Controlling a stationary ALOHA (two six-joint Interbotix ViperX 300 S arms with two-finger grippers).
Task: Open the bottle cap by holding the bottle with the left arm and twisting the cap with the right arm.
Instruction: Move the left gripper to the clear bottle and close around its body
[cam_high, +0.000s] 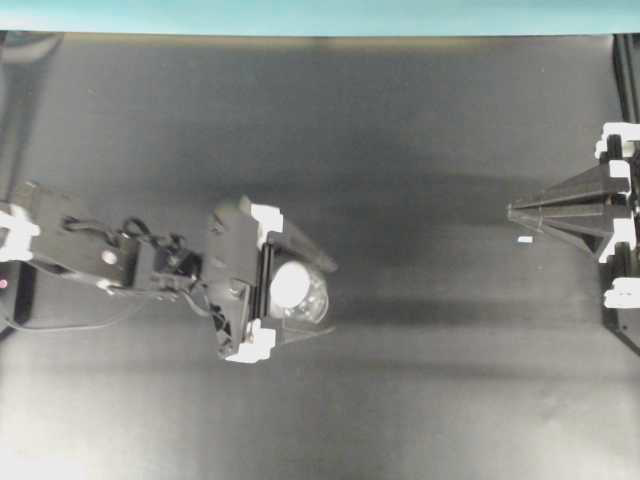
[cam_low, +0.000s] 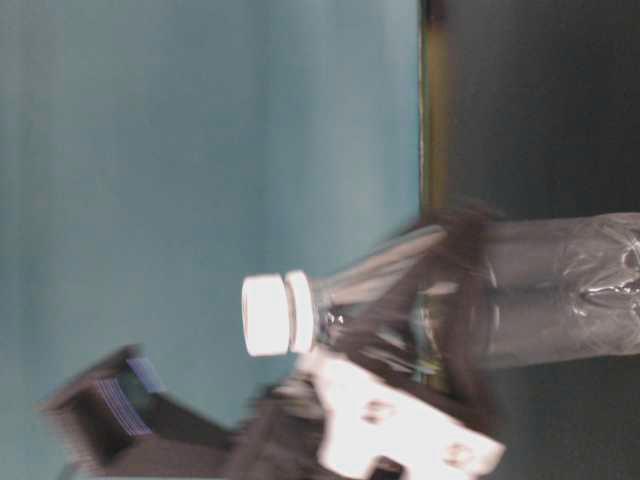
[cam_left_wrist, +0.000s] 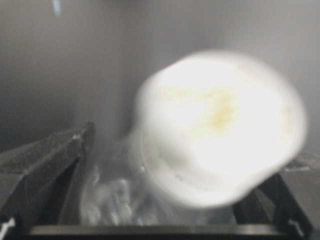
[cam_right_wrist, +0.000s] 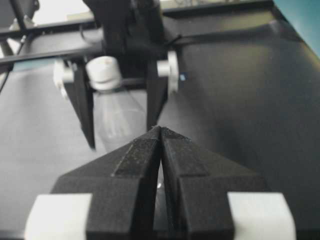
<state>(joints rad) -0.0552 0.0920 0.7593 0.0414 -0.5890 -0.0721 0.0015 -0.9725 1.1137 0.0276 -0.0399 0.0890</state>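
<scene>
1. Filling most of the left wrist view, the bottle cap (cam_left_wrist: 220, 127) sat blurred and white right under the lens; below it the ribbed clear body of the bottle (cam_left_wrist: 107, 200) showed between the two dark fingers (cam_left_wrist: 47, 165) of the left gripper (cam_high: 300, 287); its jaws stood spread wide, one on each side of the bottle, and no contact with the plastic could be made out, so I judged the bottle not yet gripped.
2. From the right wrist view, the right gripper (cam_right_wrist: 160, 131) was pinched fully together and carried nothing; straight beyond its tip stood the bottle with its cap up.
3. Seen from overhead, the bottle stood upright on the dark table (cam_high: 420, 130), left of the middle and well away from every edge; its long axis ran vertical, cap toward the overhead camera.
4. Overhead again, the left arm (cam_high: 110, 258) reached in from the left edge and already straddled the bottle; the right arm (cam_high: 590, 212) waited at the right edge, well apart from the cap.
5. My reading: the left jaws must close on the body first; then the right gripper has to cross most of the table toward the cap and open before it can twist.
</scene>
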